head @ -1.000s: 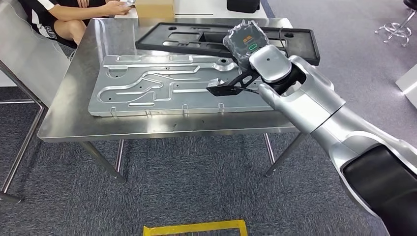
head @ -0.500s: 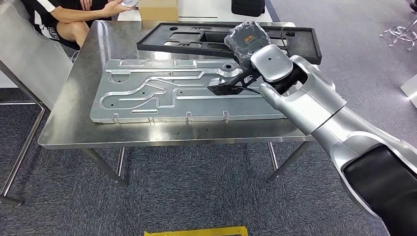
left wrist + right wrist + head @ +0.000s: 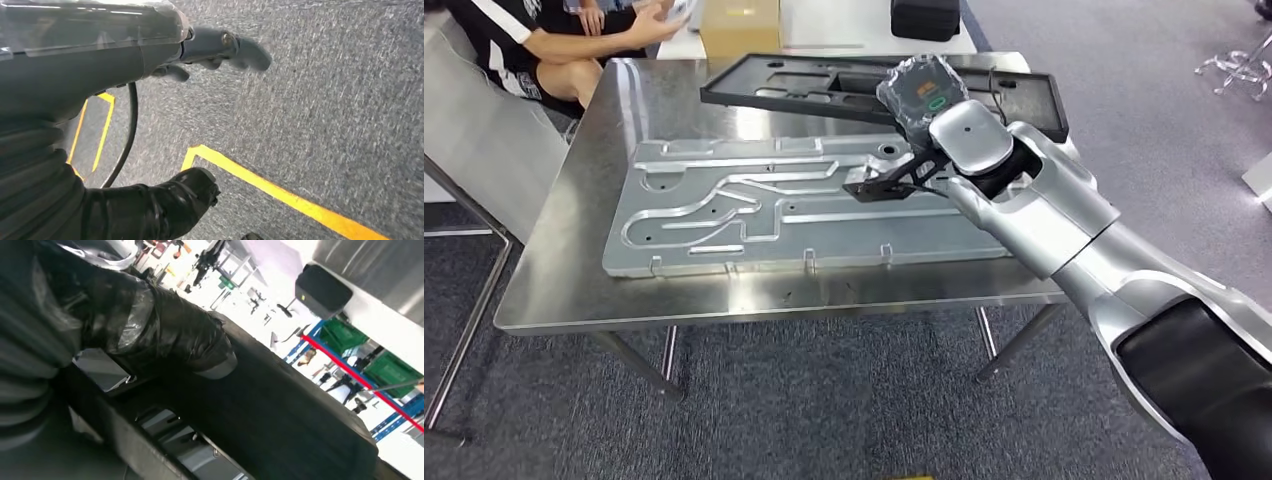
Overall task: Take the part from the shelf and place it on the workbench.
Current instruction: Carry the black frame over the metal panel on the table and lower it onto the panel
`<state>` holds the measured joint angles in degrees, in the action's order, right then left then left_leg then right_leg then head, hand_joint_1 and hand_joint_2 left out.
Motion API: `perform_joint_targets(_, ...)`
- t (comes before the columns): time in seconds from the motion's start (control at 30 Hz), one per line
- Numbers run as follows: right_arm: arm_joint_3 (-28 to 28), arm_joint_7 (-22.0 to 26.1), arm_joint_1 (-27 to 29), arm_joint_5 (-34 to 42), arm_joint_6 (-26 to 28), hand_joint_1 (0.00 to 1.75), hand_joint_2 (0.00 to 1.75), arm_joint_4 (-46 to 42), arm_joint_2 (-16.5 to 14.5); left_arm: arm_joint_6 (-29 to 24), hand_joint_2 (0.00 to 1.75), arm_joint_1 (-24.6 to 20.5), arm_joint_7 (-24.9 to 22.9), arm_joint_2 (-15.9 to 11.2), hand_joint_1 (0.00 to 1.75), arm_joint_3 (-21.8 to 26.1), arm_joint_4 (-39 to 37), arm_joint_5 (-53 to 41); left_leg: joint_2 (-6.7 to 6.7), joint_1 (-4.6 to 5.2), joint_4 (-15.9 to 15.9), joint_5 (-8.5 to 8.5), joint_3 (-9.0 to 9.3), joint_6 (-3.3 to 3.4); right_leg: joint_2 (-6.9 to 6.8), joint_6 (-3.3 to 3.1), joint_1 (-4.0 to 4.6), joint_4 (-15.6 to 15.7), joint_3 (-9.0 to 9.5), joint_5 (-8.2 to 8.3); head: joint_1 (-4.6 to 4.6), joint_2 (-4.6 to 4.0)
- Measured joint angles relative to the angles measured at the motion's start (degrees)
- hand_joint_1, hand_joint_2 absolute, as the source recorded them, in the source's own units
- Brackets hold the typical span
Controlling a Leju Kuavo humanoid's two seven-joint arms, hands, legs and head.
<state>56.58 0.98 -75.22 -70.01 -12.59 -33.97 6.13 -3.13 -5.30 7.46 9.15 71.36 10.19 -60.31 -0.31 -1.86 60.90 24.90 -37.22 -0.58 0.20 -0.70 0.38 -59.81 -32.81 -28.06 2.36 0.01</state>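
Right hand's fingers [image 3: 165, 335] hidden behind its wrist in head view.

Workshop: steel workbench [image 3: 574, 290], metal panel [image 3: 724, 215].

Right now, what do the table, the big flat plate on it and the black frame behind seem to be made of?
Table: likely stainless steel, brushed, with soft reflections. Plate: seemingly stamped aluminium or steel, matte silver, with pressed grooves and holes. Frame: probably moulded plastic, matte black without glints.

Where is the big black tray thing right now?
In the head view, the black frame is held up above the far side of the steel table, just behind the silver plate and partly hidden by the right hand holding it.
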Motion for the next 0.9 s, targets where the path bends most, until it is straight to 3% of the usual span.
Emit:
perform_joint_targets(0.07, -0.15, 0.0, 0.05, 0.0, 0.08, 1.75, 1.75, -0.02, 0.15, -0.02, 1.75, -0.05, 0.0, -0.01, 0.0, 0.01, 0.0, -0.07, 0.05, -0.15, -0.11, 0.33, 0.49, 0.86, -0.06, 0.49, -0.17, -2.04, -0.8, -1.12, -0.09, -0.01)
perform_joint_targets(0.1, -0.24, 0.0, 0.06, 0.0, 0.13, 1.75, 1.75, -0.02, 0.25, -0.02, 1.75, -0.05, 0.01, -0.01, 0.0, 0.01, 0.0, -0.09, 0.06, -0.22, -0.17, 0.55, 0.83, 1.22, -0.1, 0.81, -0.33, -4.67, -2.07, -2.24, -0.11, -0.01)
perform_joint_targets(0.17, -0.34, 0.0, 0.23, 0.0, 0.21, 1.75, 1.75, -0.01, 0.4, -0.02, 1.75, -0.03, 0.01, -0.01, 0.0, 0.02, 0.0, -0.1, 0.01, -0.19, -0.17, 1.05, 1.42, 1.69, -0.15, 1.3, -0.6, -12.14, -6.36, -4.63, -0.16, -0.01)
perform_joint_targets(0.2, -0.34, 0.0, 0.42, 0.02, 0.22, 1.75, 1.75, 0.01, 0.47, -0.02, 1.75, -0.02, 0.01, -0.01, 0.0, 0.02, 0.0, -0.1, -0.05, -0.16, -0.17, 1.32, 1.73, 1.77, -0.15, 1.35, -0.69, -15.15, -8.53, -5.04, -0.16, -0.01)
perform_joint_targets(0.23, -0.35, 0.0, 0.63, 0.08, 0.24, 1.75, 1.75, 0.02, 0.54, -0.02, 1.75, 0.01, 0.0, -0.01, 0.0, 0.02, 0.0, -0.1, -0.12, -0.13, -0.17, 1.61, 2.09, 1.78, -0.15, 1.28, -0.71, -16.44, -9.99, -4.42, -0.17, -0.01)
perform_joint_targets(0.27, -0.36, 0.0, 0.79, 0.16, 0.26, 1.75, 1.75, 0.02, 0.61, -0.02, 1.75, 0.03, -0.01, -0.01, 0.0, 0.02, 0.0, -0.1, -0.19, -0.09, -0.18, 1.93, 2.51, 1.74, -0.15, 1.04, -0.67, -15.41, -10.38, -2.59, -0.17, -0.01)
perform_joint_targets(0.33, -0.47, 0.01, 0.93, 0.58, 0.39, 1.75, 1.75, 0.01, 0.72, -0.02, 1.75, 0.04, -0.01, 0.04, 0.0, 0.02, -0.01, -0.12, -0.29, -0.08, -0.28, 2.53, 3.37, 1.57, -0.14, 0.16, -0.3, -8.19, -8.44, 2.73, -0.17, -0.01)
perform_joint_targets(0.4, -0.8, 0.02, 1.28, 1.3, 0.94, 1.75, 1.75, 0.0, 0.81, 0.04, 1.75, 0.02, 0.02, 0.2, 0.0, 0.02, -0.02, -0.14, -0.34, -0.16, -0.58, 2.81, 3.85, 1.13, -0.16, -0.74, 0.45, -2.1, -6.0, 5.56, -0.18, -0.01)
perform_joint_targets(0.5, -1.52, 0.03, 2.73, 2.36, 2.3, 1.75, 1.75, -0.01, 0.85, 0.13, 1.75, -0.03, 0.39, 0.34, 0.0, 0.02, -0.02, 0.01, -0.3, -0.22, -1.56, 2.79, 4.34, 0.13, -0.18, -1.49, 1.06, 0.3, -4.68, 5.4, -0.29, -0.01)
perform_joint_targets(0.57, -2.09, 0.03, 4.23, 2.95, 3.54, 1.75, 1.75, -0.06, 0.79, 0.1, 1.75, -0.09, 0.64, 0.4, 0.0, 0.02, -0.02, 0.07, -0.14, 0.02, -1.19, 3.55, 4.58, -0.25, -0.38, -1.76, 0.67, 2.35, -3.1, 5.5, -0.21, -0.01)
perform_joint_targets(0.6, -2.45, 0.04, 5.01, 3.27, 4.29, 1.75, 1.75, -0.08, 0.77, 0.11, 1.75, -0.12, 0.7, 0.4, 0.0, 0.03, -0.02, 0.12, -0.06, 0.14, 0.48, 4.5, 3.93, -0.35, -0.48, -1.88, 0.45, 3.32, -2.3, 5.59, -0.18, -0.01)
perform_joint_targets(0.67, -3.23, 0.07, 6.86, 3.93, 5.92, 1.75, 1.75, -0.07, 0.74, 0.33, 1.75, -0.11, 0.98, 0.32, 0.0, 0.04, -0.02, 0.45, -0.01, 0.17, 7.03, 7.19, 0.4, -0.41, -0.5, -2.15, 0.26, 3.83, -1.6, 5.45, -0.11, -0.01)
perform_joint_targets(0.73, -3.96, 0.19, 9.19, 4.59, 7.33, 1.75, 1.75, -0.02, 0.75, 0.83, 1.75, -0.05, 1.64, 0.16, 0.0, 0.06, -0.02, 0.8, 0.0, 0.18, 12.11, 7.98, -3.07, -0.68, -0.33, -2.23, 0.31, 3.56, -1.41, 4.99, -0.09, -0.01)
perform_joint_targets(0.77, -4.36, 0.29, 10.4, 4.81, 7.91, 1.75, 1.75, 0.01, 0.77, 1.04, 1.75, -0.02, 2.03, 0.1, 0.0, 0.07, -0.02, 0.88, 0.02, 0.16, 11.92, 6.83, -3.52, -0.82, -0.23, -2.14, 0.29, 3.3, -1.32, 4.71, -0.11, -0.01)
perform_joint_targets(0.8, -4.78, 0.37, 11.52, 4.92, 8.36, 1.75, 1.75, 0.05, 0.8, 1.13, 1.75, 0.01, 2.39, 0.06, 0.0, 0.07, -0.02, 0.87, 0.05, 0.13, 9.5, 4.67, -2.84, -0.91, -0.14, -1.96, 0.22, 2.86, -1.26, 4.33, -0.12, -0.01)
perform_joint_targets(0.83, -5.21, 0.43, 12.5, 4.96, 8.74, 1.75, 1.75, 0.1, 0.85, 1.05, 1.75, 0.02, 2.69, 0.03, 0.0, 0.07, -0.02, 0.82, 0.07, 0.1, 5.86, 2.49, -1.52, -0.92, -0.09, -1.7, 0.12, 2.23, -1.27, 3.84, -0.12, -0.01)
perform_joint_targets(0.9, -6.15, 0.45, 13.96, 4.96, 9.48, 1.75, 1.75, 0.27, 1.01, 0.68, 1.75, -0.03, 3.3, -0.01, 0.0, 0.07, -0.02, 0.54, 0.02, 0.25, 0.26, 0.22, 0.91, -0.53, 0.02, -1.01, 0.21, 0.84, -1.73, 2.9, -0.14, -0.01)
